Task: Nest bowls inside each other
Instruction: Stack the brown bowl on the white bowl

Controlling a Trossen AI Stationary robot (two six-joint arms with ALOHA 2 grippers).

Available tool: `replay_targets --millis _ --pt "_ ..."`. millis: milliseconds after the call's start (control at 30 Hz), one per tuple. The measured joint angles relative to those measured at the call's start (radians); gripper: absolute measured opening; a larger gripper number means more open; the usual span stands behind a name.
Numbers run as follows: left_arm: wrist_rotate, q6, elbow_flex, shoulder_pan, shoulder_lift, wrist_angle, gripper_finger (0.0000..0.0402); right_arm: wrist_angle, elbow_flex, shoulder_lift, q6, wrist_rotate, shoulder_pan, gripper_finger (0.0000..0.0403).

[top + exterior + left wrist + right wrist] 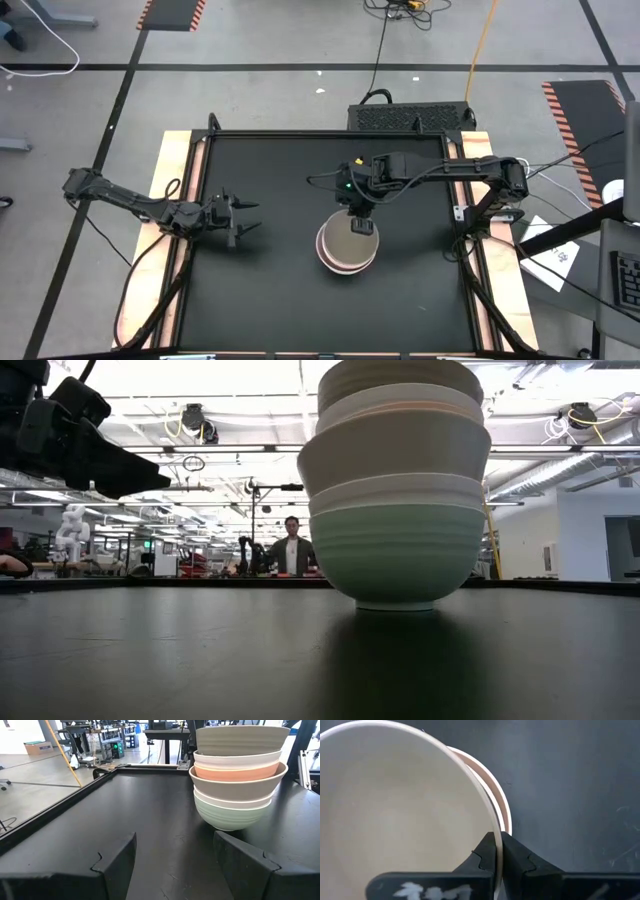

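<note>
Near the middle of the high view, the right gripper (361, 224) is pinching the top bowl's (350, 240) rim over the stack (340, 262); the left gripper (243, 218) is waiting spread and empty at left. Across the low view, the stack is filling the centre, mint-green bowl (398, 553) at bottom. Left wrist view is showing six layers nested at upper right, so nesting looks nearly done, release pending. Right wrist view is showing its fingers (487, 851) clamped on the rim, bottom centre.

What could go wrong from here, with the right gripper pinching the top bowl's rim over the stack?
The right gripper pinches only the thin rim of the top bowl, which sits offset from the coral-pink bowl below, so it may settle crooked when released. Pulling away could drag the tall stack and tip it. The left gripper waits open, well clear.
</note>
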Motion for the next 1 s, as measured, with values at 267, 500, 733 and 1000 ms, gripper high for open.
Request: replay_targets --millis 267,500,733,1000 --pt "0.000 0.000 0.000 0.000 0.000 0.001 0.0269 -0.037 0.000 0.026 -0.009 -0.030 0.000 0.0001" --pt "0.000 -0.003 0.000 0.000 0.000 0.002 0.0269 -0.061 0.001 0.061 -0.006 -0.038 -0.001 0.0001" --pt "0.000 -0.003 0.000 0.000 0.000 0.002 0.0269 -0.060 0.001 0.064 -0.006 -0.040 -0.001 0.0001" --pt "0.000 -0.003 0.000 0.000 0.000 -0.003 0.0269 -0.009 0.008 0.056 0.002 -0.026 0.000 0.0029"
